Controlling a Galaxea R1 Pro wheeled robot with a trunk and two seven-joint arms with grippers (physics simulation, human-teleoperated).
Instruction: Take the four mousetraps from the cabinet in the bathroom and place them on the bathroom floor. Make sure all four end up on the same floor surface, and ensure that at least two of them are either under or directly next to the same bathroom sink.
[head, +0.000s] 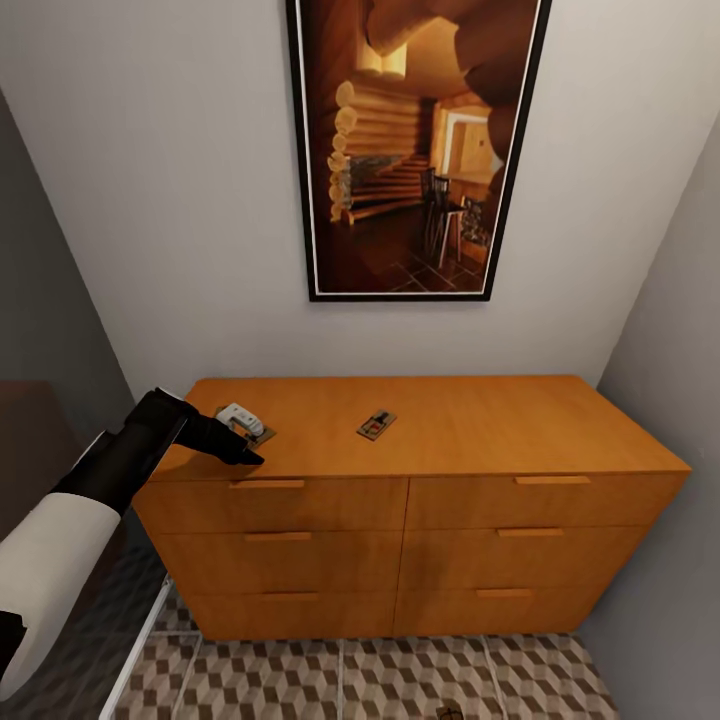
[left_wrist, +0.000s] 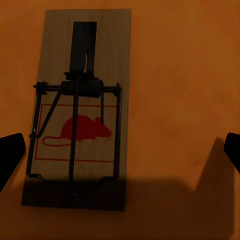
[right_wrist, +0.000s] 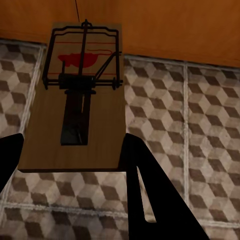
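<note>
The left tool (left_wrist: 120, 150) hovers, jaws spread wide, over a mousetrap (left_wrist: 80, 107) lying flat near the front left corner of the cabinet (head: 470, 420) top; a second mousetrap (head: 376, 425) lies nearer the middle. The trap sits off-centre between the fingers, so I judge the tool should shift to centre on the board, then descend and close across its narrow width, clear of the spring bar. The right tool (right_wrist: 70, 165) is clamped on the end of another mousetrap (right_wrist: 80, 100), held above the bathroom floor (right_wrist: 200, 100) in front of the cabinet.
</note>
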